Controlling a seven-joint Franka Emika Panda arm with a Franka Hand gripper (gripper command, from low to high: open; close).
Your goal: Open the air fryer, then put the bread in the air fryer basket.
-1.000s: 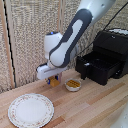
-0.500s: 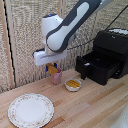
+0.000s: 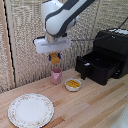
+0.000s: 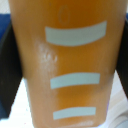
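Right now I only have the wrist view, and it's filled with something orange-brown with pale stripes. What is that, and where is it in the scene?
Observer: That is the bread. The end effector is shut on it and holds it in the air above a pink cup.
Operator: Is the air fryer open?
Observer: Yes. The air fryer basket is pulled out of the air fryer, off to the exterior view's right of the bread.
Operator: Anything between the two?
Observer: A small bowl of yellow food stands on the table between the cup and the basket, lower than the bread.
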